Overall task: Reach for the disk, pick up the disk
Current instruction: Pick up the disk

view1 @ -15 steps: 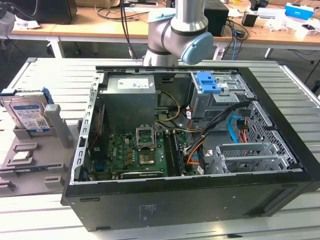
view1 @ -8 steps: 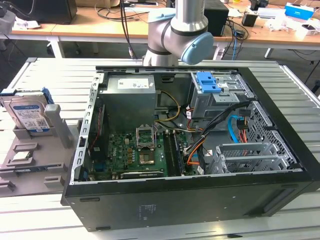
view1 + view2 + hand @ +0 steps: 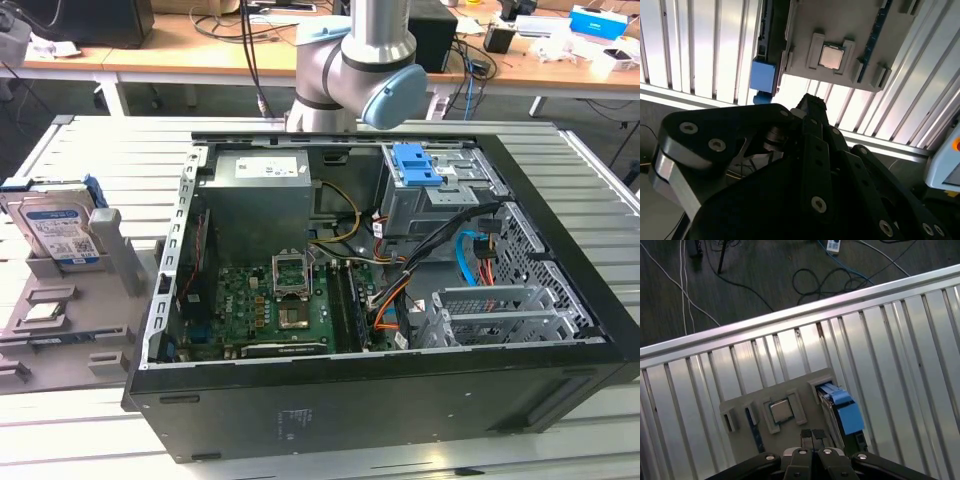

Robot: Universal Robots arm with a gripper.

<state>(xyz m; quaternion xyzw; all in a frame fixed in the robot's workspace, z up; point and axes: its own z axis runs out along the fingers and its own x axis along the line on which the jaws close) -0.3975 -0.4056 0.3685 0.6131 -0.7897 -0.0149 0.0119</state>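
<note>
The disk stands upright in a slot of a grey holder at the exterior view's left, on the slatted metal table beside the open computer case. Its white-and-blue label faces the camera and blue rails run along its sides. In the first wrist view the disk appears edge-on with its blue rail uppermost. My gripper hangs above the holder with its two fingertips together and nothing between them, a little to one side of the disk. In the second wrist view the black gripper sits near the disk's blue rail.
A small square silver chip lies in a pocket of the holder next to the disk. The open computer case takes up the table's middle, with a blue latch on a grey cage. Cables lie on the floor past the table's edge.
</note>
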